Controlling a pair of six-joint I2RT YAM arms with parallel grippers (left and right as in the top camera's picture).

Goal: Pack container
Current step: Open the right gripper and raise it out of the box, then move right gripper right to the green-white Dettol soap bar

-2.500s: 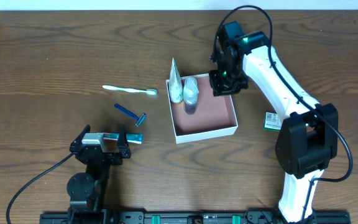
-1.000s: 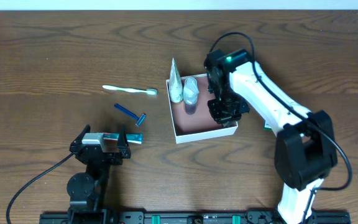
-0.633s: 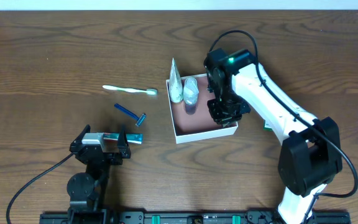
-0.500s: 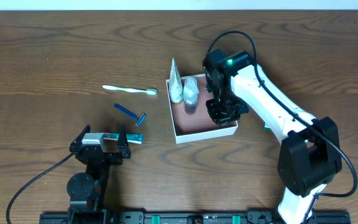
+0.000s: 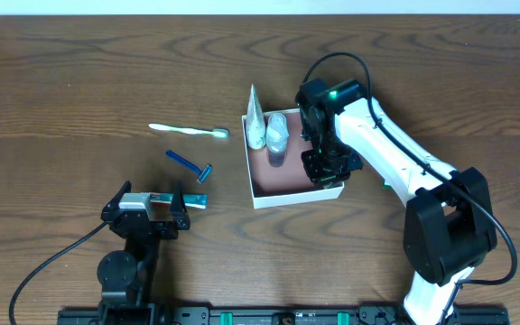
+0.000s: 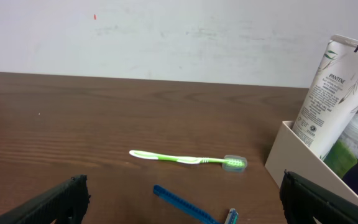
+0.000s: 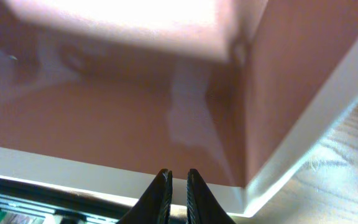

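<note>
The container [image 5: 287, 199], a shallow square box with white walls and a pinkish-brown floor, sits mid-table. A white tube [image 5: 254, 117] and a clear bottle [image 5: 278, 134] lean in its left side. My right gripper [image 5: 330, 170] is down inside the near right corner. Its jaws are shut to a thin slit, tips [image 7: 178, 176] at the white wall [image 7: 104, 174], nothing seen between them. My left gripper [image 5: 149, 191] rests open at the near left, empty. Ahead of it lie a blue razor [image 6: 185, 204] and a green-and-white toothbrush [image 6: 188, 160].
The toothbrush [image 5: 188, 131] and razor [image 5: 190, 165] lie on the wood left of the container. A small blue packet [image 5: 197, 201] sits beside the left gripper. A green item [image 5: 392, 176] lies right of the container, behind the right arm.
My right gripper came from the container's far right corner to its near right corner and lowered. The container's right side shifted slightly left. The left arm stayed still.
</note>
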